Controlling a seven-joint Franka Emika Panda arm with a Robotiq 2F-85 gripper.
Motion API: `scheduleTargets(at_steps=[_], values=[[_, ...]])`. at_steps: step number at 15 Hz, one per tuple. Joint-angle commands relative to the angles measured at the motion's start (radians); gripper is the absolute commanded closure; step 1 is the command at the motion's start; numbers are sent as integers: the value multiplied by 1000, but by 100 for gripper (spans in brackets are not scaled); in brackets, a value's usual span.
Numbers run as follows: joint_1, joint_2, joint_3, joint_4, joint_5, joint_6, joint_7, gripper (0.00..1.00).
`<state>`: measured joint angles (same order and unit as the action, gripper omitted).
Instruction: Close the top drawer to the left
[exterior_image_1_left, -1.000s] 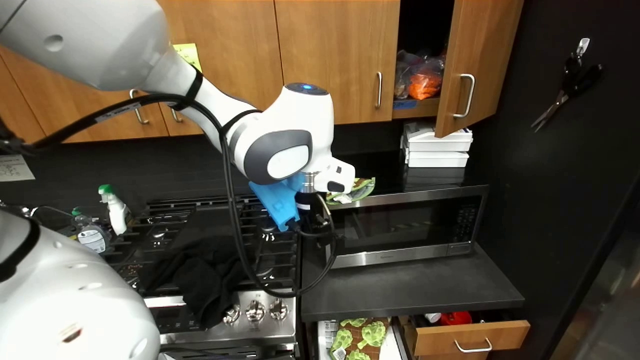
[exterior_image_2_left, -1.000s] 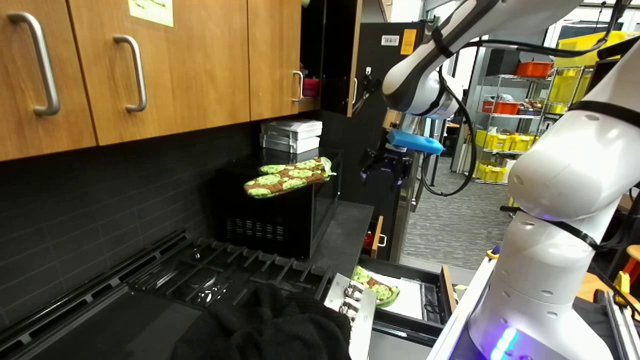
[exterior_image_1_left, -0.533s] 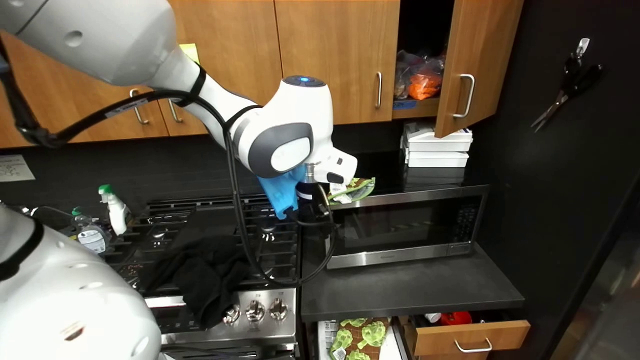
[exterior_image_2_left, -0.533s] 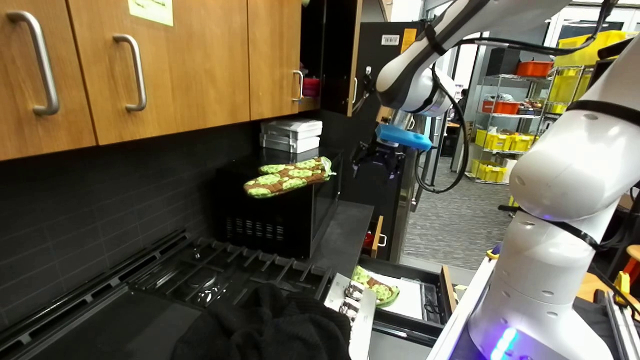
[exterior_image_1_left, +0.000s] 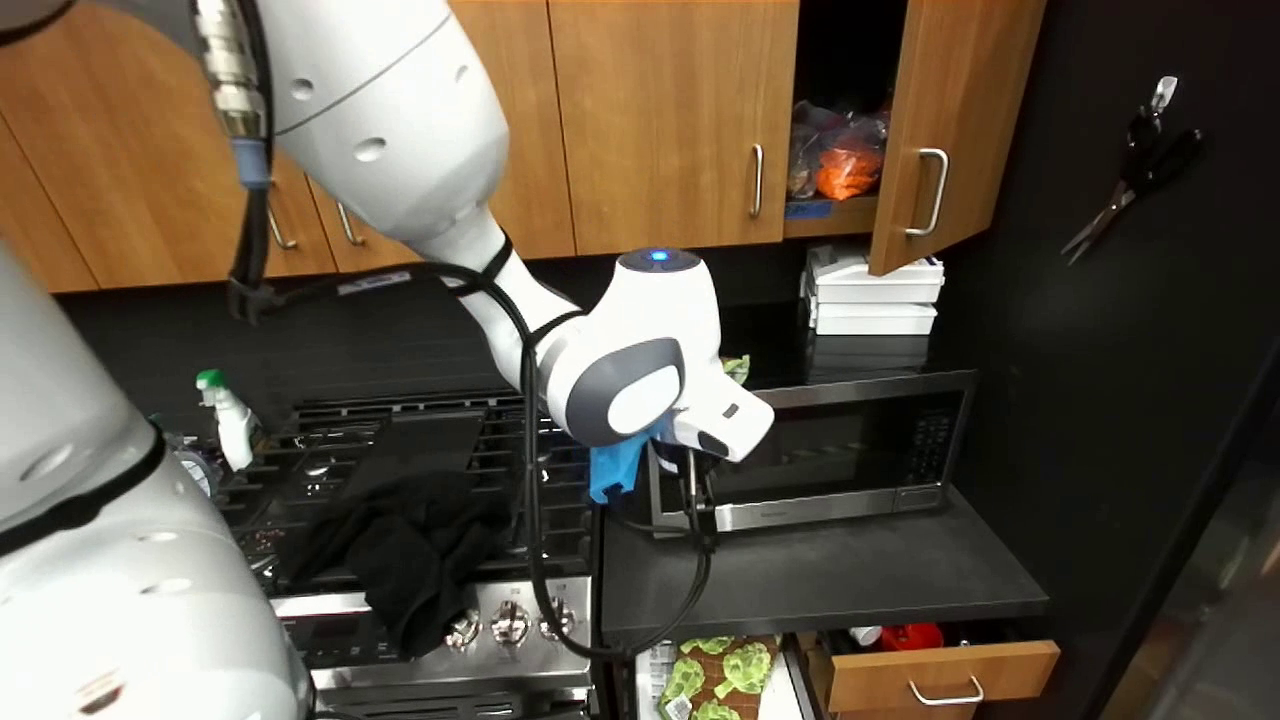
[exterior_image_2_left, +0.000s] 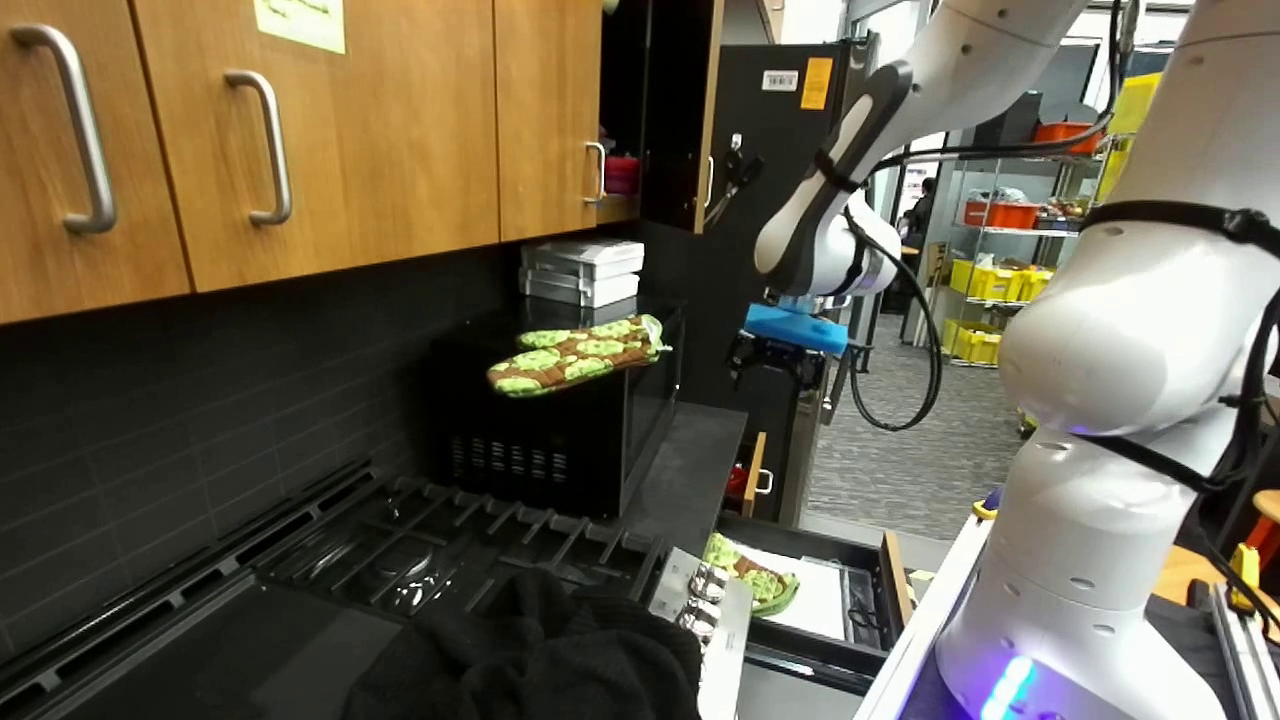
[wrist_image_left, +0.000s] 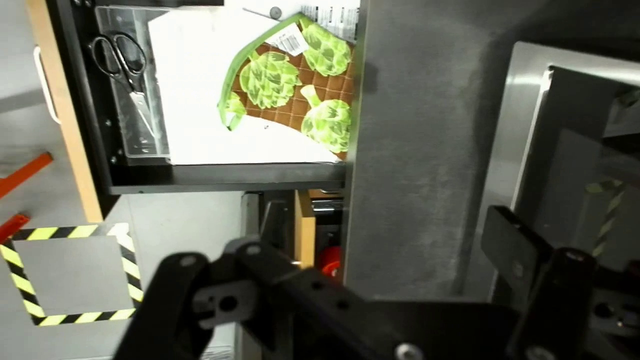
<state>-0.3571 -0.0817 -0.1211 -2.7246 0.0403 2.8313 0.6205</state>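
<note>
Top drawer (wrist_image_left: 240, 176) pulled out, leaf-print cloth (wrist_image_left: 287, 92) and scissors (wrist_image_left: 131, 80) inside, 2 fingers (wrist_image_left: 514, 245) spread apart above the counter (wrist_image_left: 415, 155)

End effector (exterior_image_2_left: 774, 368) sits lower than half a second ago in both exterior views. In an exterior view, wrist (exterior_image_1_left: 660, 310) and blue cover (exterior_image_1_left: 614, 466) are down and toward frame right; forearm (exterior_image_1_left: 390, 130) is further right too. Cable loop (exterior_image_1_left: 534, 480) now dips below the front edge of the counter (exterior_image_1_left: 830, 585). Mitt (exterior_image_1_left: 736, 369) on the microwave (exterior_image_1_left: 850, 450) is now mostly behind the wrist. Hanging scissors (exterior_image_2_left: 737, 178) now show clear of the arm (exterior_image_2_left: 835, 250) in an exterior view.
</note>
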Motion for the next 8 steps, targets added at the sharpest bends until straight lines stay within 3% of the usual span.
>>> scheduleTargets(at_steps=[1, 6, 7, 8], values=[[-10, 124, -42, 42, -147, 48, 200, 0], [67, 227, -207, 68, -342, 31, 403, 0], [78, 255, -237, 71, -348, 39, 414, 0], [76, 278, -238, 65, -285, 57, 374, 0]])
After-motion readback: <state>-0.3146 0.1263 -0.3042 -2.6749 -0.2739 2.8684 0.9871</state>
